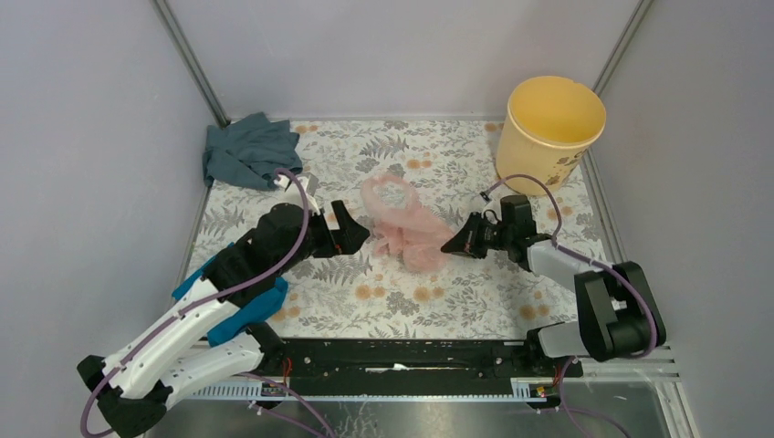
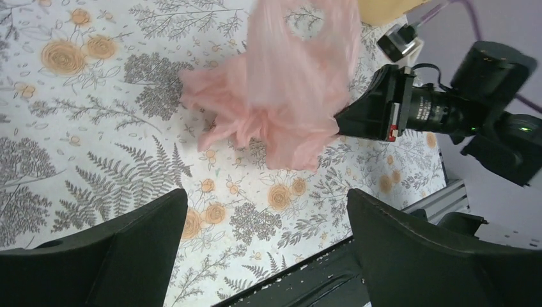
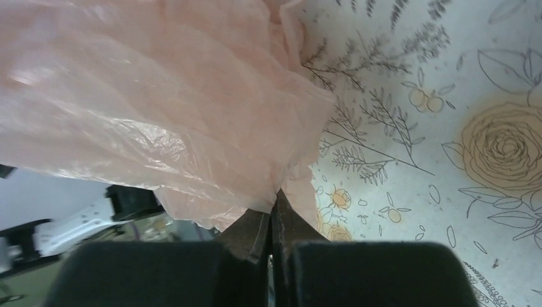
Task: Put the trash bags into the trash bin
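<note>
Bag [image 1: 406, 228] sits crumpled on the floral surface [image 1: 438, 301], left of the bin [image 1: 538, 162] and nearer the arms, apart from it. Right end effector [image 1: 454, 245], between bag and bin, is clamped together on the bag's edge, pinching the film at the tips. Left end effector [image 1: 358, 234], beyond the bag from the bin, stands wide apart, gripping nothing and just short of the film. Bin upright. Grey-blue cloth [image 1: 246, 153] far left of bin.
</note>
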You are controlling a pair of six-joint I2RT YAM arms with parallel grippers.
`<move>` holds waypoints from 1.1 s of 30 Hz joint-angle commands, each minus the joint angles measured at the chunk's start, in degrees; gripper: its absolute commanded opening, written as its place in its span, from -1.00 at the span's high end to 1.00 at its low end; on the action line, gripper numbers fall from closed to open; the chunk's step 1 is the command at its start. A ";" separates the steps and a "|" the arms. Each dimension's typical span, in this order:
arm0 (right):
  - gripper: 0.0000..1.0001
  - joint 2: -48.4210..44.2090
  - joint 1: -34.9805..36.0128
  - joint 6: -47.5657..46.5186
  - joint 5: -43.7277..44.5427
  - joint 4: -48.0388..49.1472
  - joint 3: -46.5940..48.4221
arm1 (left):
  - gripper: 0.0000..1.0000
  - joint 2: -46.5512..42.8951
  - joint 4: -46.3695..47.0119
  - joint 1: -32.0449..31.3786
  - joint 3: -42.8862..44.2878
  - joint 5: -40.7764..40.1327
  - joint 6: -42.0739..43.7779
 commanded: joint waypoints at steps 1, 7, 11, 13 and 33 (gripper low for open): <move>1.00 4.94 -3.84 7.93 -14.35 10.49 -1.81 | -0.98 -5.47 1.47 0.27 -3.94 -2.97 -3.51; 1.00 4.29 -4.52 4.83 -13.45 7.22 -1.32 | -0.98 -7.16 4.46 0.28 -10.07 -0.90 -4.46; 1.00 3.63 -4.50 4.10 -13.54 7.21 -1.88 | -0.97 -1.56 16.85 0.78 -15.07 6.72 -3.13; 1.00 3.88 -4.56 4.01 -14.01 7.25 -1.95 | -0.97 1.04 25.43 2.79 -18.41 12.55 -3.04; 1.00 4.04 -4.50 3.25 -17.18 7.65 -2.59 | 0.22 33.24 57.10 16.17 -25.30 28.76 -6.33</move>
